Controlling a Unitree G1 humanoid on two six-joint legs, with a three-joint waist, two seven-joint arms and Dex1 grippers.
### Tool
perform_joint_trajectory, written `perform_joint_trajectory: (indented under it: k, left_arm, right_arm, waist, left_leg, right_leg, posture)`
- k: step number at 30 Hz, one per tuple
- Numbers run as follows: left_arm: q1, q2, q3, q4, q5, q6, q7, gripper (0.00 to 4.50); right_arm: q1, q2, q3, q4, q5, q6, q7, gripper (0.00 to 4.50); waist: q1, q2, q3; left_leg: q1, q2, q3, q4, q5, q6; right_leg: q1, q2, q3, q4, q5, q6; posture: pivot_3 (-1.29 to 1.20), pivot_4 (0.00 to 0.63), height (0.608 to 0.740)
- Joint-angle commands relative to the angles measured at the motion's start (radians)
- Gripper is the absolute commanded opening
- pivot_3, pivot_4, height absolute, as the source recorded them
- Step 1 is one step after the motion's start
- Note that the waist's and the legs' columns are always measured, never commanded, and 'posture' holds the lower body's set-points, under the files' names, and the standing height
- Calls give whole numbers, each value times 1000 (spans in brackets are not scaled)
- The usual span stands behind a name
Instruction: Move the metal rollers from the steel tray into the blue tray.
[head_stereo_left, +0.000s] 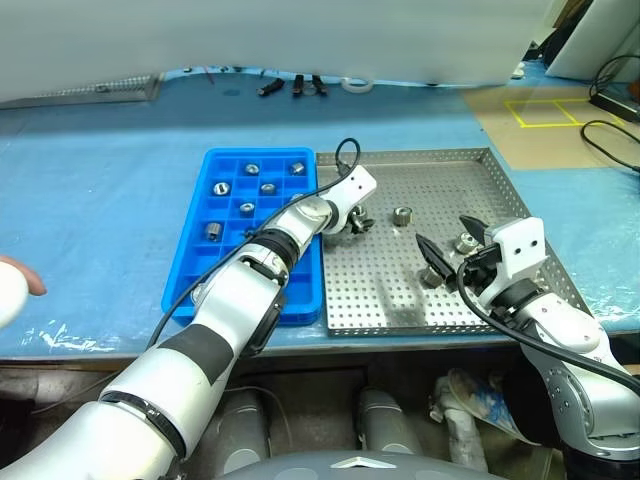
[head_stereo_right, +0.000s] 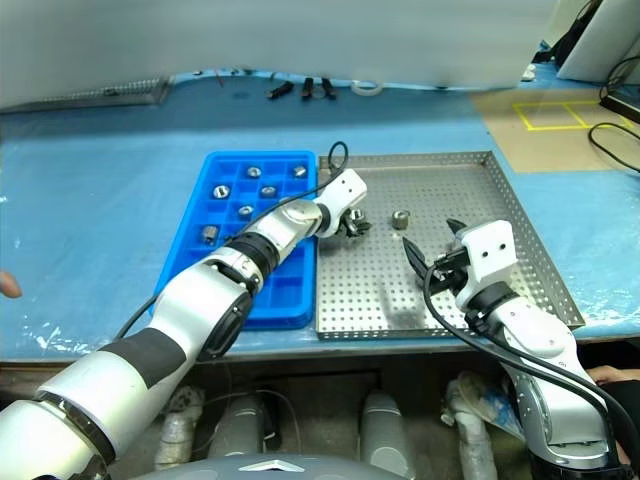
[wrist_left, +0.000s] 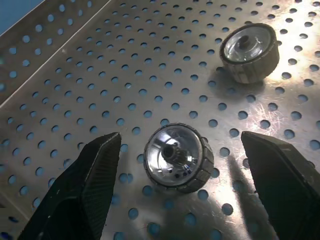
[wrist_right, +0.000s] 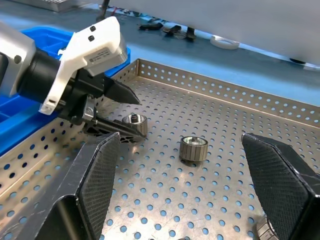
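Perforated steel tray (head_stereo_left: 500, 190), beside blue tray (head_stereo_left: 190, 270): metal rollers (wrist_left: 177, 157), likely dense, rigid, slick; take across ribbed sides; left gripper (wrist_left: 190, 192) straddling one, spread; right gripper (wrist_right: 200, 200) spread, empty.

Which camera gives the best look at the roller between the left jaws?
The left wrist view: the roller lies close up on the steel tray, untouched between open jaws. The right wrist view shows it side-on; in the eye views the gripper mostly hides it.
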Motion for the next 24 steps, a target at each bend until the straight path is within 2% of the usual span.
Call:
perform_joint_trajectory:
  k: [1, 12, 14, 18, 20, 24]
  left_arm:
    - [-13, -6, 6, -6, 36, 18, 14, 4032]
    - [30, -8, 23, 0, 79, 65, -3, 4032]
    - [34, -2, 25, -1, 85, 67, -4, 3636]
    - [43, 12, 22, 1, 105, 79, 13, 2483]
    - [47, 14, 24, 1, 107, 76, -3, 2483]
    - [55, 17, 22, -2, 114, 67, -23, 1679]
  right_arm:
    - [7, 5, -15, -47, -4, -13, -17, 4092]
    - [23, 15, -3, -62, -4, -11, -36, 4092]
    - [25, 15, -2, -65, -3, -10, -36, 4092]
    - [24, 16, 4, -62, -3, -9, -38, 4092]
    - [22, 15, 8, -60, -4, -9, -37, 4092]
    - [10, 15, 13, -53, -3, -8, -37, 4092]
  waist:
    - [-2, 0, 0]
    - [-19, 0, 0]
    - [-27, 0, 0]
    - [-33, 0, 0]
    - [-34, 0, 0]
    - [-38, 0, 0]
  left_leg:
    - [0, 0, 0, 0, 0, 0]
    - [0, 0, 1, 0, -1, 1]
    - [0, 0, 1, 0, -1, 1]
    - [0, 0, 1, 0, -1, 1]
    - [1, 0, 0, 0, -1, 1]
    - [1, 0, 0, 0, -1, 1]
  right_leg:
    - [0, 0, 0, -1, 0, 0]
    - [1, 0, 0, -2, 0, 0]
    - [1, 0, 0, -2, 0, 0]
    - [1, 0, 0, -3, 0, 0]
    - [1, 0, 0, -3, -1, 1]
    - [1, 0, 0, -3, -2, 4]
  posture:
    - [-567, 150, 740]
    - [-575, 150, 740]
    - [-574, 150, 740]
    - [-568, 150, 740]
    - [-568, 150, 740]
    - [-558, 150, 740]
